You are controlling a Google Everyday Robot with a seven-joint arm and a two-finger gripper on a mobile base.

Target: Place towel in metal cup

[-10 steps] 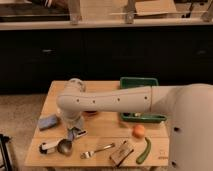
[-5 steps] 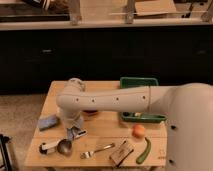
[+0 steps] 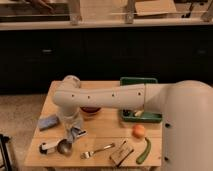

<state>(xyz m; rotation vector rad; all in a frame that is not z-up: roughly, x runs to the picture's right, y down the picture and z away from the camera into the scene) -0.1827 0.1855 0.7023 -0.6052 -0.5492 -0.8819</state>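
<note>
My gripper [image 3: 75, 134] hangs from the white arm over the left front part of the wooden table [image 3: 107, 131]. It is shut on the towel [image 3: 78, 133], a small pale grey-blue cloth bunched at its tips. The metal cup [image 3: 64, 147], shiny and round, lies just below and to the left of the gripper. Its white handle with a black tip [image 3: 46, 148] points left. The towel hangs close above the cup's right rim, and I cannot tell whether they touch.
A thicker blue pad [image 3: 48, 121] lies at the table's left. A red bowl [image 3: 91, 110] sits under the arm, with a green tray [image 3: 141, 117] to the right. An orange [image 3: 138, 130], a green vegetable [image 3: 145, 150], a fork [image 3: 97, 150] and a brown block [image 3: 121, 153] lie along the front.
</note>
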